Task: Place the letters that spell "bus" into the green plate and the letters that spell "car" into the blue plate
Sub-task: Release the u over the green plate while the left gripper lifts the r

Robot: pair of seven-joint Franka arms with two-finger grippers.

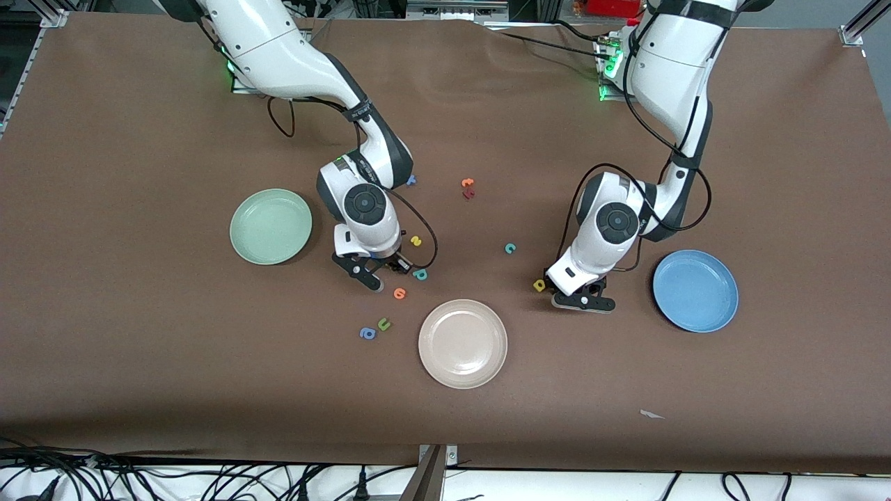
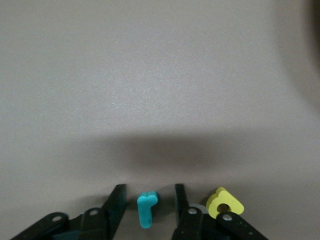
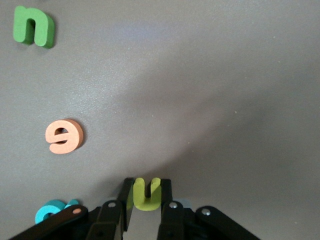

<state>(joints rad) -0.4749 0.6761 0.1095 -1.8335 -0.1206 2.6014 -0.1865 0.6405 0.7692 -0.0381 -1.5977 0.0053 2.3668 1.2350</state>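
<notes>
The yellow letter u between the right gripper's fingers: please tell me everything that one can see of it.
The yellow u is a tiny, thick foam letter of yellow-green colour with rounded edges. The right gripper is shut on it: one black finger presses each side. The letter's two prongs point away from the gripper. It is low at the brown table, about a plate's width from the green plate and close to an orange round letter. Whether it has left the table cannot be seen.
</notes>
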